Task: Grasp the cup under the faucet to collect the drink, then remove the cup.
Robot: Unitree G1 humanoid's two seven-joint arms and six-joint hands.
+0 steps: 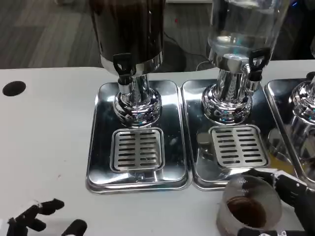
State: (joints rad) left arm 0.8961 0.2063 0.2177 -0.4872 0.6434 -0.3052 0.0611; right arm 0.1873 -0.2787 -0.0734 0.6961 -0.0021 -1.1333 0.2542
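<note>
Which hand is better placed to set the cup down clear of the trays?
Right. The right hand already grips the cup, with brown drink inside, off the tray. The left hand sits far across the table, holding nothing.

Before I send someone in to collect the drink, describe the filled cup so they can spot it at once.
Start at the clear dispenser and follow its drip tray toward the table's near edge. Just past it, the right hand holds a translucent cup; brown liquid sits inside.
</note>
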